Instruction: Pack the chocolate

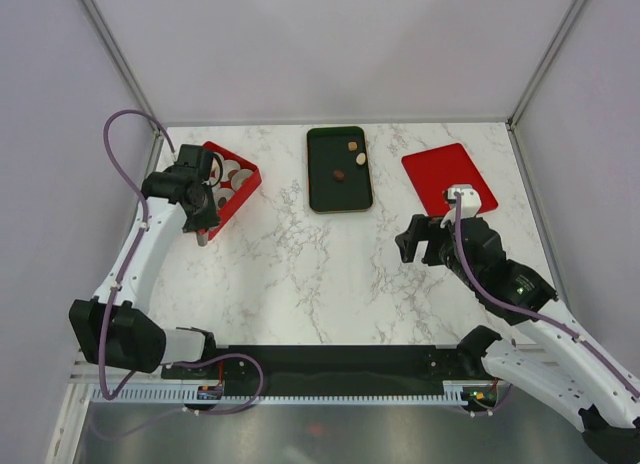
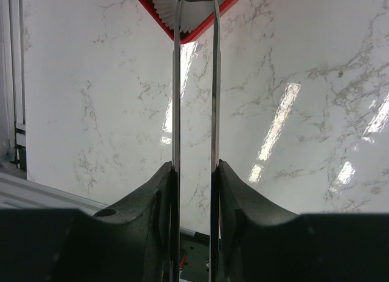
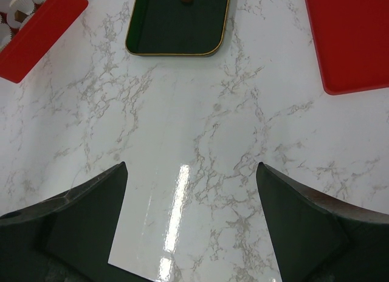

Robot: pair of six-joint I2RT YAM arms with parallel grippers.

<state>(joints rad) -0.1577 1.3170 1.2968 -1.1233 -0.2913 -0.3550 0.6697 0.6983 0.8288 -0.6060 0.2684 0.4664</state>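
The right tool (image 3: 191, 168) hangs spread wide and empty over the marble tabletop (image 1: 320, 274). The left tool (image 2: 195, 165) is pinching metal tongs (image 2: 176, 81), whose blades reach the corner of a red box (image 1: 240, 199) of paper cups (image 1: 238, 170). Farther back, three chocolates (image 1: 339, 175) lie on a dark green tray (image 1: 330, 192), with a red tray (image 1: 450, 176) to its right.

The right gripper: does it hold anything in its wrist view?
No, the right gripper is open, with only the bare marble table between its jaws.
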